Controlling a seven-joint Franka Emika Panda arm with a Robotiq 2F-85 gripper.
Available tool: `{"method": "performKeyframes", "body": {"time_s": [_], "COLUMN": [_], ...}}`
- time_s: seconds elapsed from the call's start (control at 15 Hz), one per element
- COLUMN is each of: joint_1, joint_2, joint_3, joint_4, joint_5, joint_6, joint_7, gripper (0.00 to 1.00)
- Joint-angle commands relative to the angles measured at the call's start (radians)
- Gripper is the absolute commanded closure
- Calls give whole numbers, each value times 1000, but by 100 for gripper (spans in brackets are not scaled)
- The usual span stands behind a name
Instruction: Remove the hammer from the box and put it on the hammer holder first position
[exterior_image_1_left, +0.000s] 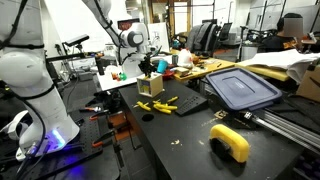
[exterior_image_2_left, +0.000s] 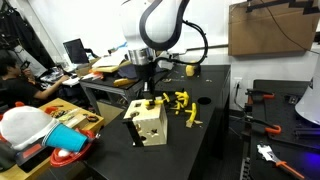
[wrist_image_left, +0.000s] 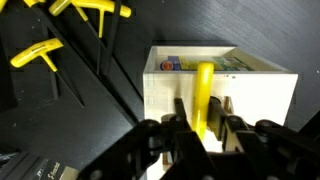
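The black table (exterior_image_2_left: 200, 150) was matte and flat. On it stood the tan, wooden box (wrist_image_left: 265, 95), open at one side and likely light. The hammer was at the box's top, its smooth yellow handle lying crosswise. It was probably rigid and best taken mid-handle. The gripper (wrist_image_left: 203, 110) straddled it, fingers (wrist_image_left: 180, 110) close either side; whether they were clamped could not be told.

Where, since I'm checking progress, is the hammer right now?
In the wrist view the hammer is at the top of the tan box, yellow handle crosswise, between the tool's fingers; in an exterior view that box sits on the table beside yellow T-handle keys.
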Motion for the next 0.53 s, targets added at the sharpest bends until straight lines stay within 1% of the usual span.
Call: {"method": "performKeyframes", "body": {"time_s": [0.0, 0.13, 0.2, 0.33, 0.47], "joint_1": [16, 18, 17, 8, 3], "joint_2": [-47, -65, -74, -98, -124], "joint_3": [-18, -19, -18, -3, 9], "joint_4": [-27, -36, -40, -43, -44], "joint_5": [-58, -84, -94, -74, -51], "joint_6": [-7, -4, -6, -24, -36], "joint_7": [45, 50, 53, 31, 12], "gripper": [36, 23, 14, 1, 0]}}
